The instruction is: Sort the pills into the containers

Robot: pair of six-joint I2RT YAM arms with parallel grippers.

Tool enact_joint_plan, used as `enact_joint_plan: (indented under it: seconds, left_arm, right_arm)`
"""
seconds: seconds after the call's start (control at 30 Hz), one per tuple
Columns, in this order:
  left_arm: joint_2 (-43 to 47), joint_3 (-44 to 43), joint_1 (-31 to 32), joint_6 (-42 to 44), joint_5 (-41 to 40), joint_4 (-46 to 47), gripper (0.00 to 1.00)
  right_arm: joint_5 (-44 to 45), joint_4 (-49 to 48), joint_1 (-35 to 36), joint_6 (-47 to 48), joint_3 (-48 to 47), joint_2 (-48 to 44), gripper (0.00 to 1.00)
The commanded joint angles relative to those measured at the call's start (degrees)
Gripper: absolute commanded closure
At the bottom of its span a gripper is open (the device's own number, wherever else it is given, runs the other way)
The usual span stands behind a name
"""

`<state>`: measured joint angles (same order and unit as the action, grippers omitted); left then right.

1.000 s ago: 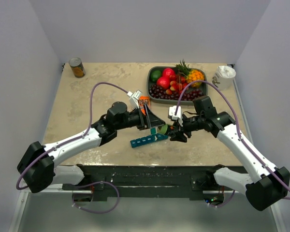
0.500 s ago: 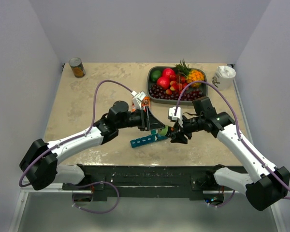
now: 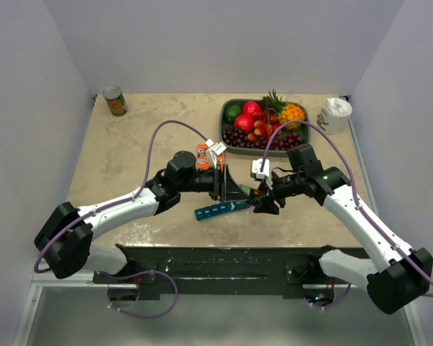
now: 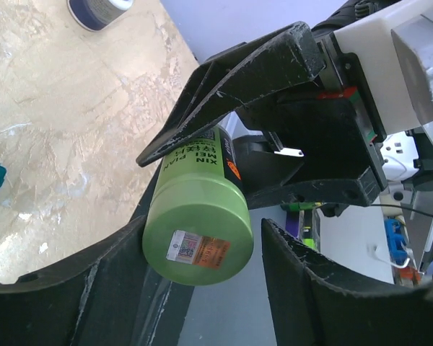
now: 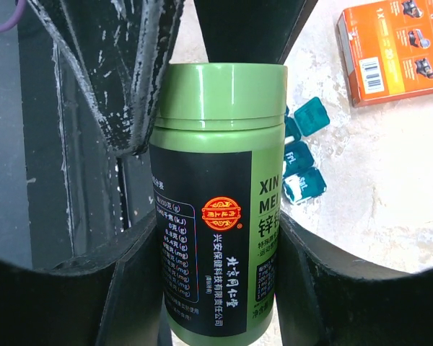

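We see open tabletop at left; the pill organiser lies centre, near the lower edge, contents unclear. The right gripper clamps the green bottle; the left gripper stands loose around its cap.

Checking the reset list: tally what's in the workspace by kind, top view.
green pill bottle: 1
teal pill organiser: 1
orange box: 1
tin can: 1
fruit tray: 1
white container: 1
Total: 6

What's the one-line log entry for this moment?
right gripper: holding green plastic cylindrical bottle; left gripper: open around its cap; teal plastic pill organiser: on table
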<state>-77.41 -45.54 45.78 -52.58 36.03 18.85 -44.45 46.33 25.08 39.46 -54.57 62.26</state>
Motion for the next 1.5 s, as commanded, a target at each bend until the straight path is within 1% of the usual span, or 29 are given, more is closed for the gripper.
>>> enact_joint_plan:
  seconds: [0.0, 0.07, 0.1, 0.17, 0.2, 0.27, 0.3, 0.37, 0.43, 0.47, 0.5, 0.57, 0.6, 0.63, 0.7, 0.77, 0.8, 0.93, 0.97, 1.0, 1.03, 1.07, 1.1, 1.17, 1.2, 1.23, 1.3, 1.4, 1.47]
  left_arm:
    - [0.41, -0.78, 0.54, 0.72, 4.58, 2.86, 0.36]
    - [0.41, -0.87, 0.45, 0.9, 4.49, 2.33, 0.44]
    - [0.41, -0.78, 0.36, 0.9, 4.4, 2.33, 0.54]
    - [0.41, -0.6, 0.1, 1.6, 4.57, 2.33, 0.62]
    - [0.59, -0.69, 0.01, 2.91, 4.75, 2.42, 0.75]
    - [0.85, -0.87, -0.42, 5.28, 6.94, 3.29, 0.84]
    - [1.29, -0.78, -0.6, 8.95, 8.08, 4.17, 0.91]
    - [1.73, -1.3, -0.52, 15.89, 14.56, 5.93, 0.94]
    - [2.7, -1.31, -0.43, 28.53, 19.32, 4.2, 0.95]
    - [3.05, -2.96, -0.34, 34.41, 20.56, 0.87, 0.95]
    - [3.49, -3.85, -0.25, 46.13, 21.88, -2.47, 0.95]
    - [4.1, -5.96, -0.16, 58.23, 21.54, -11.87, 0.92]
    - [4.54, -6.66, -0.08, 68.03, 21.1, -14.78, 0.81]
    - [4.81, -7.1, -0.16, 71.7, 18.14, -18.11, 0.73]
    - [6.29, -6.76, -0.16, 75.68, 15.57, -16.58, 0.53]
    - [7.88, -4.22, -0.25, 76.92, 13.55, -12.63, 0.43]
    - [9.97, -2.99, -0.25, 76.05, 13.19, -6.87, 0.35]
    - [14.21, 2.64, -1.3, 69.12, 7.84, 5.1, 0.14]
    - [14.91, 3.43, -2.09, 65.27, 7.39, 7.67, 0.01]
    - [16.13, 4.4, -3.05, 55.66, 7.82, 13.69, 0.0]
    - [16.67, 6.58, -5.07, 50.08, 9.91, 17.15, 0.0]
    - [17.37, 7.65, -5.61, 44.37, 9.41, 20.32, 0.0]
    - [18.51, 8.7, -5.87, 34.22, 7.93, 23.13, 0.0]
    - [19.57, 10.2, -6.23, 27.12, 5.55, 23.42, 0.0]
    - [20.27, 10.82, -6.32, 19.17, 3.97, 22.81, 0.0]
    - [20.54, 10.91, -6.32, 15.0, -0.39, 20.55, 0.0]
    - [20.28, 9.6, -6.4, 7.1, -3.41, 10.92, 0.0]
    - [18.97, 7.04, -6.32, -2.92, -6.76, 3.58, 0.0]
    - [18.26, 6.52, -6.14, -6.21, -6.5, 3.12, 0.0]
  right_arm:
    - [-1.43, -4.49, 0.06, -0.62, -0.72, -0.3, 1.0]
    - [-1.61, -4.49, -0.03, -0.7, -0.72, -0.3, 1.0]
    - [-1.7, -4.58, 0.06, -0.88, -0.72, -0.3, 1.0]
    - [-2.31, -4.66, -0.03, -1.05, -0.37, -0.39, 1.0]
    - [-2.57, -4.93, 0.06, -1.4, -0.19, -0.38, 1.0]
    - [-4.32, -5.1, 0.06, -1.84, 0.25, -0.3, 1.0]
    - [-5.2, -5.37, -0.03, -2.45, 0.42, -0.04, 1.0]
    - [-7.75, -5.63, -0.03, -3.25, 0.86, 0.58, 1.0]
    - [-12.4, -5.63, 0.06, -4.3, 0.87, 1.98, 1.0]
    - [-13.81, -5.28, -0.03, -4.31, 0.78, 2.6, 1.0]
    - [-17.31, -4.5, -0.03, -4.31, 0.6, 3.39, 1.0]
    - [-20.4, -3.53, -0.03, -3.96, 0.08, 5.67, 1.0]
    - [-22.68, -2.83, 0.06, -3.78, -0.1, 6.29, 1.0]
    - [-23.75, -2.65, 0.06, -3.69, -0.54, 6.9, 1.0]
    - [-25.16, -2.12, 0.06, -3.6, -0.89, 8.31, 1.0]
    - [-26.39, -2.03, -0.03, -3.52, -0.98, 8.93, 1.0]
    - [-26.57, -2.2, -0.03, -3.34, -0.89, 9.11, 1.0]
    - [-25.34, -2.73, -0.03, -2.99, -0.63, 8.58, 1.0]
    - [-24.03, -2.73, -0.03, -2.9, -0.63, 8.32, 1.0]
    - [-23.32, -2.73, -0.03, -2.64, -0.63, 7.71, 1.0]
    - [-22.62, -2.82, -0.03, -2.55, -0.72, 7.35, 1.0]
    - [-21.22, -2.73, -0.03, -2.46, -0.63, 7.18, 1.0]
    - [-20.34, -2.82, 0.06, -2.2, -0.72, 6.83, 1.0]
    - [-19.11, -2.99, 0.06, -2.11, -0.72, 6.03, 1.0]
    - [-17.97, -3.26, 0.06, -2.02, -0.72, 5.77, 1.0]
    - [-17.43, -3.43, 0.06, -2.11, -0.63, 5.25, 1.0]
    - [-15.42, -3.7, -0.03, -2.37, -0.72, 4.98, 1.0]
    - [-13.74, -4.92, 0.06, -3.6, -0.37, 4.45, 1.0]
    - [-12.77, -5.98, -0.03, -4.39, 0.25, 4.36, 1.0]
